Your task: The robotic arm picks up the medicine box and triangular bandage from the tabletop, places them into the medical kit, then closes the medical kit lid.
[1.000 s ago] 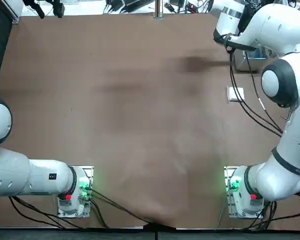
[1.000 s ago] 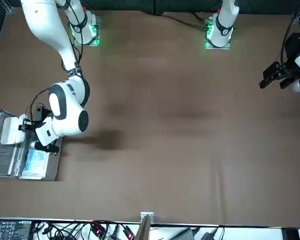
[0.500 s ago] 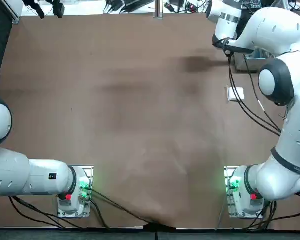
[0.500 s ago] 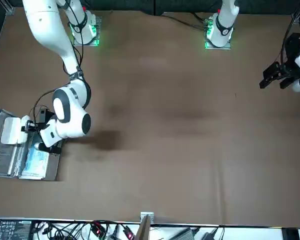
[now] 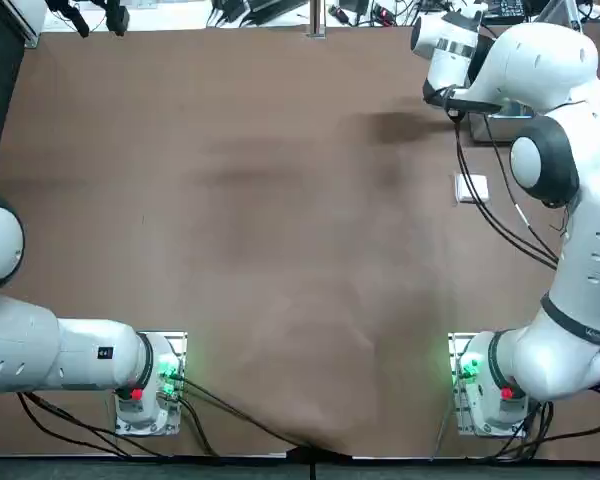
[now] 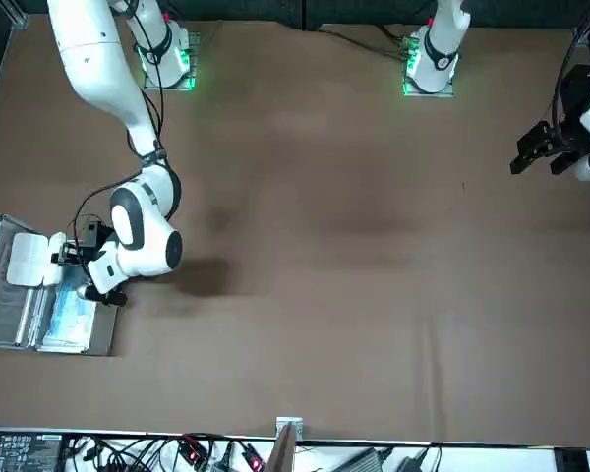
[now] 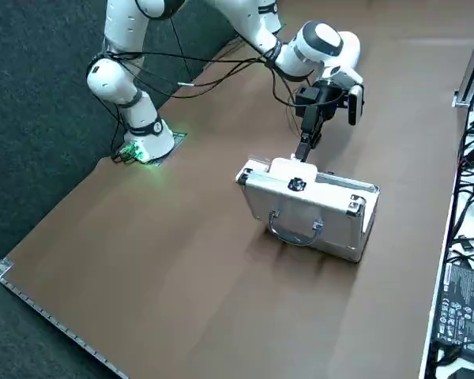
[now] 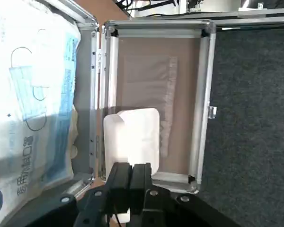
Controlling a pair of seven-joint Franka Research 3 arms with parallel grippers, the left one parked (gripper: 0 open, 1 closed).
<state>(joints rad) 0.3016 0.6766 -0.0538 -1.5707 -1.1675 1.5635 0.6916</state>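
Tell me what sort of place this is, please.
Probably a robotics lab or test workshop: a jointed white arm is bolted to a broad brown table, its pincer beside an open metal case.

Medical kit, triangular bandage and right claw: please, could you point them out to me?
Medical kit [image 7: 338, 231]: right side view, on its silver side wall.
Triangular bandage [image 8: 143, 135]: right wrist view, on its larger white lobe.
Right claw [image 8: 131, 166]: right wrist view, between its fingertips.

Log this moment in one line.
right gripper: fingers together at white packet, over open medical kit; hold unconfirmed | mask packet: in kit | lid: not closed
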